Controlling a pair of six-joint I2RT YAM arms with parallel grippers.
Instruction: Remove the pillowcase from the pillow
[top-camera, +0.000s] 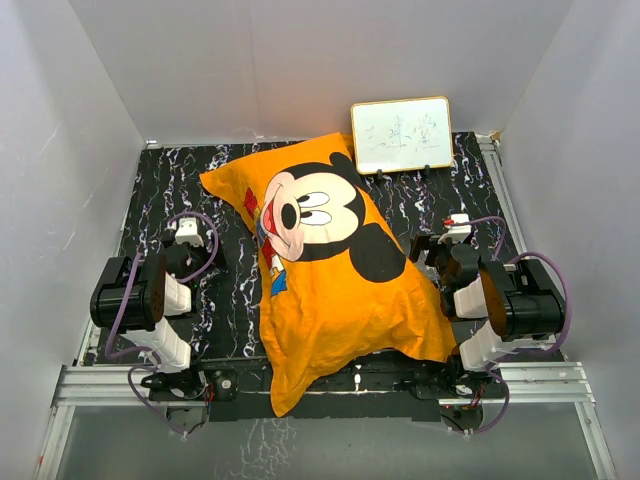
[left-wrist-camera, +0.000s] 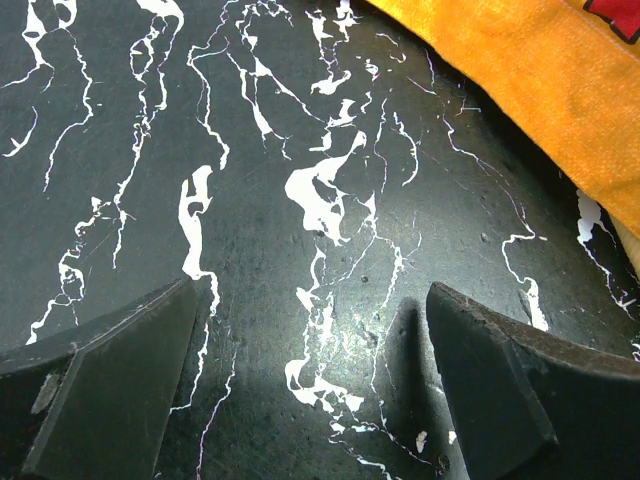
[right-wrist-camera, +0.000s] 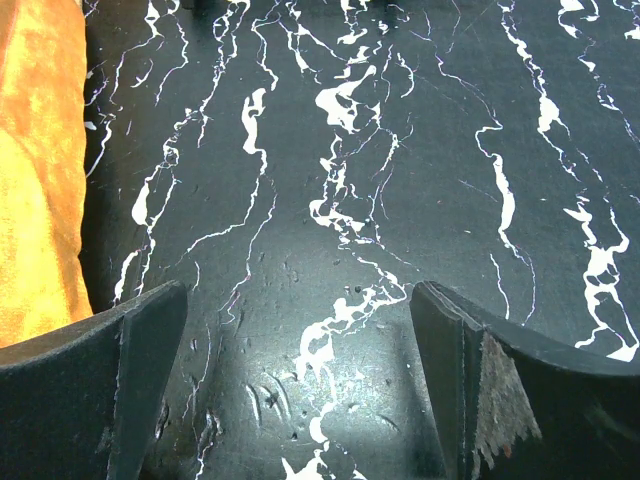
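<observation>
Overhead, two robot arms flank one bright orange pillowcase (top-camera: 340, 290) lying across a black table (top-camera: 180, 180) veined with white. The case is plump and wrinkled, with a large Mickey Mouse face printed on its upward side. It lies at a slant in the middle of the table. Its far corner reaches close to a single small framed whiteboard (top-camera: 402, 135) propped at the back, and its near end droops over the table's front edge. The pillow is wrapped inside and cannot be made out for certain.

The left gripper (left-wrist-camera: 310, 300) has its two dark fingers spread wide apart, holding nothing and hanging over bare tabletop. In its wrist view the orange cloth crosses only the upper right corner, well clear of both fingers.

The right gripper (right-wrist-camera: 298, 295) is likewise wide apart and holds nothing, again above bare tabletop. Orange fabric runs down the left edge of its wrist view, just beside its left finger; whether they touch cannot be told.

Counted: two arms, two grippers, one pillowcase, one whiteboard.
</observation>
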